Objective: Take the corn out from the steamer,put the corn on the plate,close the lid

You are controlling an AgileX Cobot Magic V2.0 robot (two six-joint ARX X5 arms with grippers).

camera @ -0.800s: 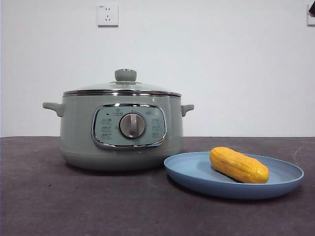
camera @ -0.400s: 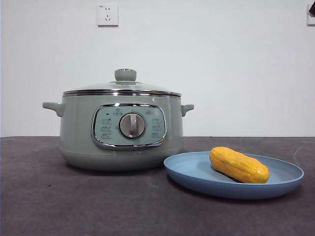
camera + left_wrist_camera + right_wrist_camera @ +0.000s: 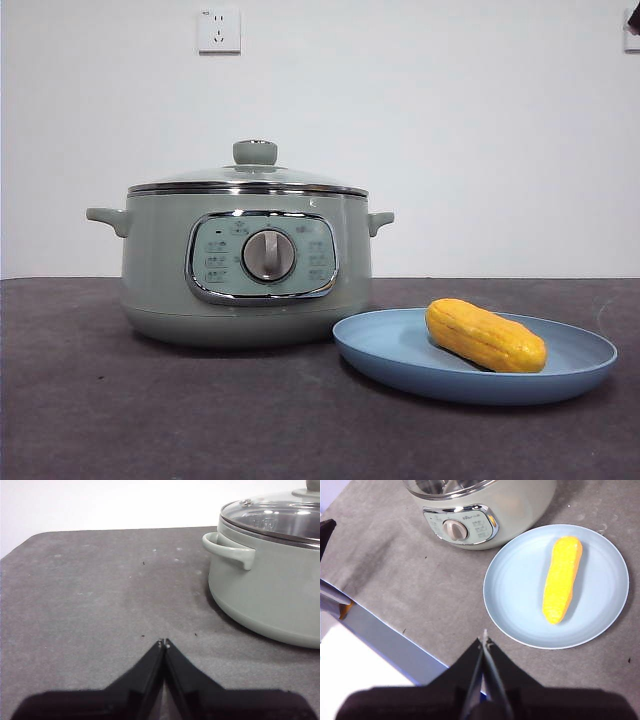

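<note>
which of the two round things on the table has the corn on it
The blue plate, beside the pot; the corn lies on it. The green pot is shut under its lid.

A dark grey table (image 3: 150, 420) is shown. The steamer (image 3: 245, 265) and the plate (image 3: 400, 355) are seated directly on it, just beside each other.

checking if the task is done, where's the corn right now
In the front view the corn lies on the blue plate, to the right of the steamer, whose lid is on.
</note>
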